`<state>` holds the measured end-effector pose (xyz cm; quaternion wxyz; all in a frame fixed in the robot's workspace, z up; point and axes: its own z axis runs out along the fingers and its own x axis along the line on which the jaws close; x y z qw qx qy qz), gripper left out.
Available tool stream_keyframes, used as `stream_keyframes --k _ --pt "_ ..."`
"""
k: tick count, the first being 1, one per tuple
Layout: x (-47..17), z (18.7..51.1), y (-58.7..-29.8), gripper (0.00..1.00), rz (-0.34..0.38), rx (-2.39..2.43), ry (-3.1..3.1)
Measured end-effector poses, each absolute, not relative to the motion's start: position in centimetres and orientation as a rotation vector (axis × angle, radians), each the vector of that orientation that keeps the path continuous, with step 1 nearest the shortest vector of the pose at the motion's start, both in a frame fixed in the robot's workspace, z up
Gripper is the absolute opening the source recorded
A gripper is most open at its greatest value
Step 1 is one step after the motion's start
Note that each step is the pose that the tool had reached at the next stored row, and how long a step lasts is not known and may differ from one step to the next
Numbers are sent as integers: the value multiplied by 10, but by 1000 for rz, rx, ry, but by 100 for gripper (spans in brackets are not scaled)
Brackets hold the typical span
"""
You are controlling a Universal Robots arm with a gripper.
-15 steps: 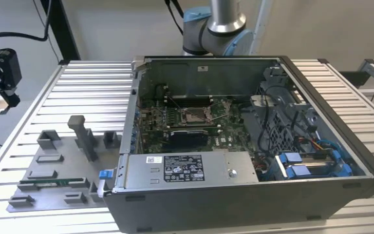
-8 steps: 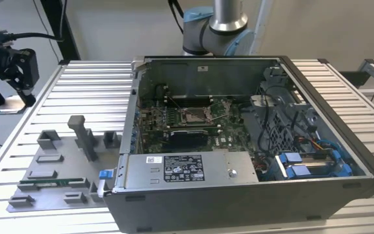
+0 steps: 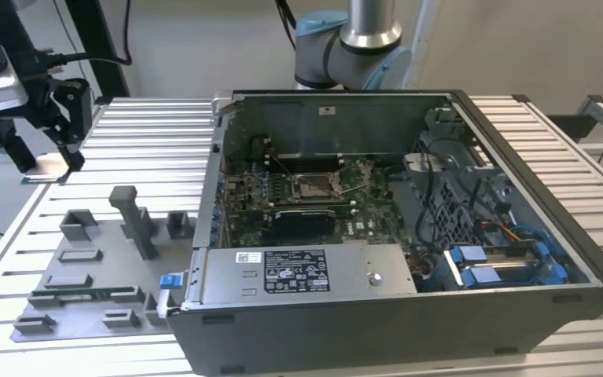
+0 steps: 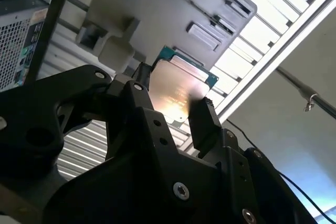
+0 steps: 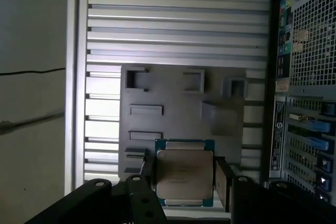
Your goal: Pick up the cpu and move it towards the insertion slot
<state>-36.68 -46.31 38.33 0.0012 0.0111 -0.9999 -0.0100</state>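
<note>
At the gripper (image 5: 185, 181), first wrist view: the black fingers (image 5: 221, 183) are clamped narrowly on two opposite edges of the cpu (image 5: 185, 174), which is held clear of everything. Its metal top faces the camera inside a green-edged rim. There is faint marking on the lid, not legible.

Below it is a grey fixture tray (image 5: 173, 109) with empty pockets, lying on the slatted table (image 5: 173, 19).

Exterior view: the gripper hangs over the table's edge at the exterior view's left. A green memory stick (image 3: 82, 294) lies in the tray, and a tall grey post (image 3: 134, 220) stands on it.

Farther off is the open computer case (image 3: 553, 236). A printed sticker (image 3: 286, 271) sits on its metal box; the text is too small to read. The insertion slot (image 3: 316, 186) sits deep inside, well apart from the cpu. The case wall (image 3: 217, 181) stands between them.
</note>
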Motion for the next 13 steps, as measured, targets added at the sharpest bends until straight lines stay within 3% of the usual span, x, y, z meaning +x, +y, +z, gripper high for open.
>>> stream_keyframes --k 13 --pt "-349 384 -463 0 -31 34 -3139"
